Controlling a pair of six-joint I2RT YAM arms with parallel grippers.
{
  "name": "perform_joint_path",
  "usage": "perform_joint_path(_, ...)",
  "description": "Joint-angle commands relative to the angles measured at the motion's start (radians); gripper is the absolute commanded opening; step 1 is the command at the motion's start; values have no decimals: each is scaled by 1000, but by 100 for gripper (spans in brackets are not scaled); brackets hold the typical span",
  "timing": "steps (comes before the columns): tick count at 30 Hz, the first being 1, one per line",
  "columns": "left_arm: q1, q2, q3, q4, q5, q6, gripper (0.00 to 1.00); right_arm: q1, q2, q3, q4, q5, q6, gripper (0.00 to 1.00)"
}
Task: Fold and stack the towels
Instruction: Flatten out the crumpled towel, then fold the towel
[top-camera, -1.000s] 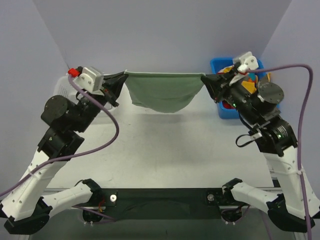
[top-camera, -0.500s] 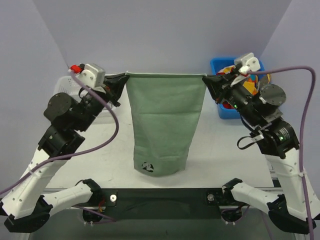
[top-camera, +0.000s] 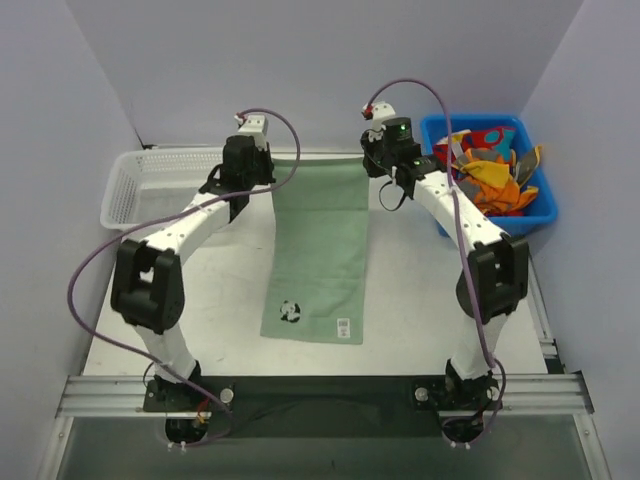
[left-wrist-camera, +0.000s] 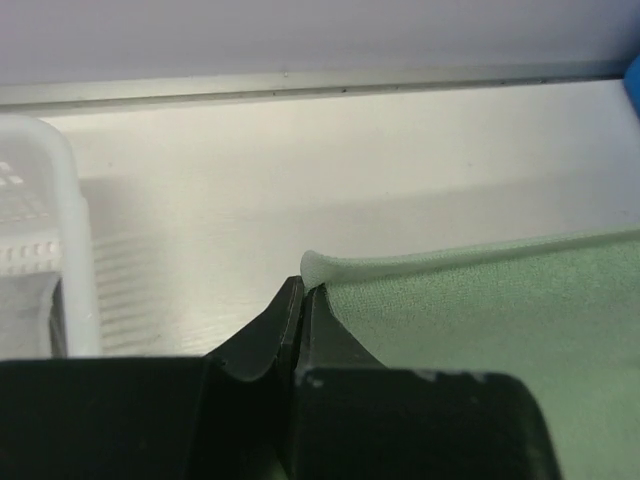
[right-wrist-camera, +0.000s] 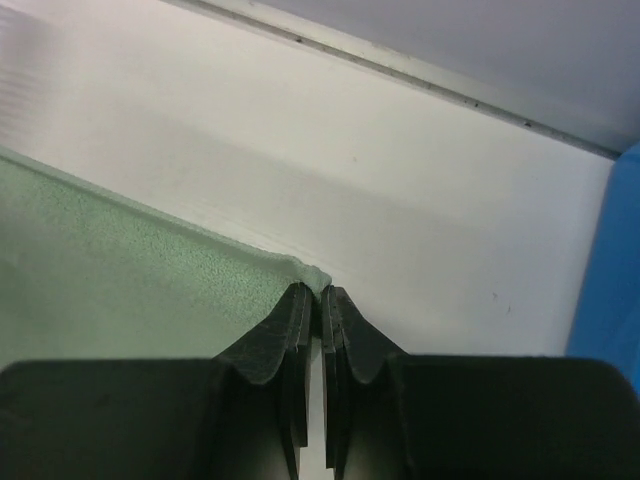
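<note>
A pale green towel (top-camera: 322, 245) with a small panda print is held up by its far edge over the table, its near end toward the arm bases. My left gripper (top-camera: 268, 163) is shut on its far left corner (left-wrist-camera: 312, 266). My right gripper (top-camera: 368, 160) is shut on its far right corner (right-wrist-camera: 314, 276). Both arms reach far out over the table. More towels (top-camera: 488, 166), orange and red with blue shapes, are heaped in the blue bin (top-camera: 540, 212) at the back right.
A white mesh basket (top-camera: 140, 185) stands at the back left, its wall showing in the left wrist view (left-wrist-camera: 60, 260). The blue bin's edge (right-wrist-camera: 610, 260) lies just right of my right gripper. The back wall is close behind both grippers.
The towel hung bunched and lifted between the grippers; both arms have since swung down and out toward the far side of the table, laying its near part on the table.
</note>
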Motion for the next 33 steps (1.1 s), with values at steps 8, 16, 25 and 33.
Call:
perform_joint_path(8, 83, 230, 191, 246, 204, -6, 0, -77, 171, 85, 247, 7, -92, 0)
perform_joint_path(16, 92, 136, 40, 249, 268, 9, 0, -77, 44, -145, 254, -88, -32, 0)
perform_joint_path(25, 92, -84, -141, 162, 311, 18, 0, -33, -181, -378, 205, -110, 35, 0)
perform_joint_path(33, 91, -253, -331, -82, 357, -77, 0, 47, -316, -513, 76, -110, 132, 0)
